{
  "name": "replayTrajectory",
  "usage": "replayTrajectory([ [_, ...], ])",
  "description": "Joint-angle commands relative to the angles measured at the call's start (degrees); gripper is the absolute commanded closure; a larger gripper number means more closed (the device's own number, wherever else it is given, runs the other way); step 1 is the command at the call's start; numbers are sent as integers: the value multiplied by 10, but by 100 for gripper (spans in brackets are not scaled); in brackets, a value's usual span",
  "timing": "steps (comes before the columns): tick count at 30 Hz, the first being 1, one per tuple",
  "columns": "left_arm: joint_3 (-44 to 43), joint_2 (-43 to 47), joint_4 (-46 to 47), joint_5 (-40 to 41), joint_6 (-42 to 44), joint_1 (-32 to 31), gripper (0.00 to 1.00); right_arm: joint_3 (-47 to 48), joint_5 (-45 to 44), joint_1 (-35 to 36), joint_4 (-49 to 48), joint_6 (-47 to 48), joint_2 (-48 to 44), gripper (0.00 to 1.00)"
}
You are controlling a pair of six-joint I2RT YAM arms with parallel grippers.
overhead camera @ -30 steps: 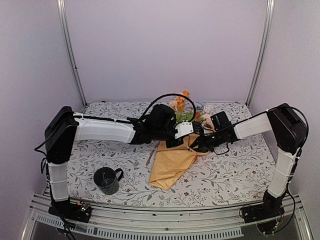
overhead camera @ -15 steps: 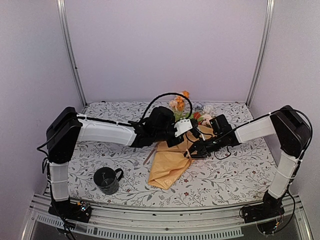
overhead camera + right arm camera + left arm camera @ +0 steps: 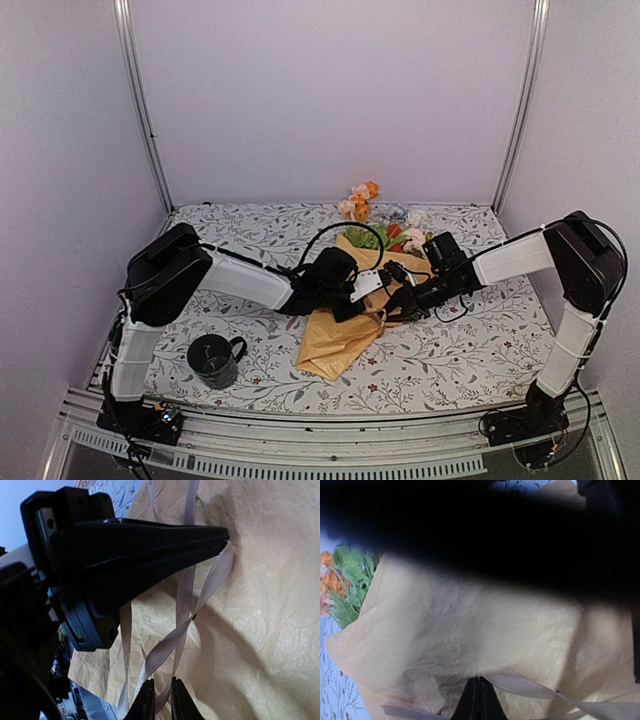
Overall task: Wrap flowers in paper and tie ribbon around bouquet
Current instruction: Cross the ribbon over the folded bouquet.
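Observation:
The bouquet [image 3: 345, 335] lies mid-table, its mustard-yellow paper [image 3: 470, 620] wrapped into a cone. The flowers [image 3: 398, 235] show at its wide far end, and green leaves [image 3: 350, 580] peek out at the left of the left wrist view. My left gripper [image 3: 383, 283] hovers over the cone, shut on the ribbon [image 3: 525, 685], which trails right from its tips. In the right wrist view the pale ribbon [image 3: 186, 590] hangs from the left gripper [image 3: 225, 536] in crossing strands. One strand runs between the fingers of my right gripper [image 3: 160, 692], closing on it just above the paper.
A black mug [image 3: 212, 360] stands on the leafy tablecloth at the near left. Metal frame posts [image 3: 140, 100] rise at both back corners.
The left arm has swung in and lowered its gripper toward the near side of the cone. The right gripper has moved a little nearer to the left one's tips.

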State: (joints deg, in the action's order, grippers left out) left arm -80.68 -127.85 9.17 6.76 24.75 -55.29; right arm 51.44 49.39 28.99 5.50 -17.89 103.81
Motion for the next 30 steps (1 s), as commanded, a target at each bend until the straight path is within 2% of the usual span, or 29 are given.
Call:
replayTrajectory([
  [1,-10,-5,-16,8,-22,8,100,28,7,-7,-5,-13,16,93],
  [5,-10,17,-10,-19,-32,14,98,37,10,-7,-4,-13,31,94],
  [7,-11,28,-13,-37,-30,18,81,39,10,-7,-6,-13,38,94],
  [9,-8,45,-20,-53,-16,22,70,43,5,-7,-8,-16,42,94],
  [15,10,95,-51,-69,53,42,46,55,-11,-15,-7,-22,56,96],
  [21,-13,100,-129,-110,98,52,38,67,-2,-16,-9,-27,68,98],
  [26,-27,107,-194,-283,155,49,28,77,-10,-19,-15,-41,69,100],
  [30,-37,89,-179,-306,157,42,25,64,-24,-34,-67,-99,54,100],
])
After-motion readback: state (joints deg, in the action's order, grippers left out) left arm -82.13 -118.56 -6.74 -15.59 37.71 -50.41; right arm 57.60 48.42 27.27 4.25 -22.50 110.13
